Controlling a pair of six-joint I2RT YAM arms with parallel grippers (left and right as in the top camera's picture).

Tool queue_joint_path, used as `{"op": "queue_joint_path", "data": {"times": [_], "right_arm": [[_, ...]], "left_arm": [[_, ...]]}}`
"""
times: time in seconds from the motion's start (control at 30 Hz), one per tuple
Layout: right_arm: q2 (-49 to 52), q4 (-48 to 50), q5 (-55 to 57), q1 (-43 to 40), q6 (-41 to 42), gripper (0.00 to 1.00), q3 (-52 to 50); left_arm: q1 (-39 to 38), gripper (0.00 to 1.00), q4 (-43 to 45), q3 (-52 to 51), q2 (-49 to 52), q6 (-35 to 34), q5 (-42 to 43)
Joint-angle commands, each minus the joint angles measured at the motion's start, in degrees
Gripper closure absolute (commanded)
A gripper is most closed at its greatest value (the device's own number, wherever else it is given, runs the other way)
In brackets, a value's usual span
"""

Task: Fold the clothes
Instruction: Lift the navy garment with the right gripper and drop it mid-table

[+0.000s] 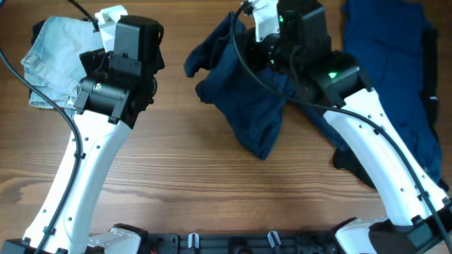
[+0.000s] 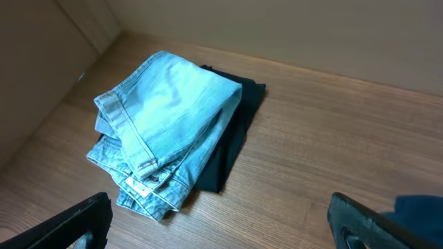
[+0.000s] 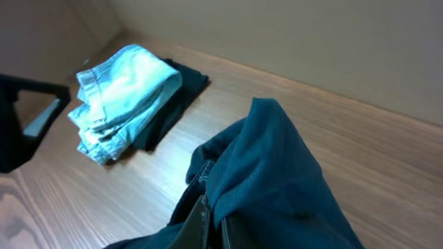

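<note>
The left end effector gapes wide over the surface, facing the folded pale denim piece, which lies on a black piece at ten o'clock. The right end effector pinches the dark navy piece, bunched near twelve o'clock.

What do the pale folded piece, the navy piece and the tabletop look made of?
The pale piece: light-wash denim, matte; stitched seams and waistband show. The navy piece: soft woven cloth, maybe corduroy or twill; faint ribs, limp drape. The table: wood or wood-look laminate, smooth; grain lines.
</note>
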Motion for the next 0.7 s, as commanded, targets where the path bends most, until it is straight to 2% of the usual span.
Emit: {"op": "queue_joint_path", "data": {"times": [0.0,0.23,0.43,0.67], "right_arm": [[0.42,0.68,0.79,2.01,0.15,0.96,3.96],[0.42,-4.11,8.31,6.58,0.17,0.96,12.61],[0.37,-7.93,8.24,8.66,0.61,0.96,19.41],[-0.24,-7.93,7.28,9.31,1.62,0.96,21.29]], "left_arm": [[0.11,0.00,0.13,0.74,-0.13,-0.94,-1.22],[0.17,0.00,0.13,0.74,-0.13,-0.98,-1.18],[0.15,0.00,0.17,0.74,-0.15,-1.03,-1.14],[0.28,0.00,0.15,0.74,-0.15,-2.29,-0.96]]}}
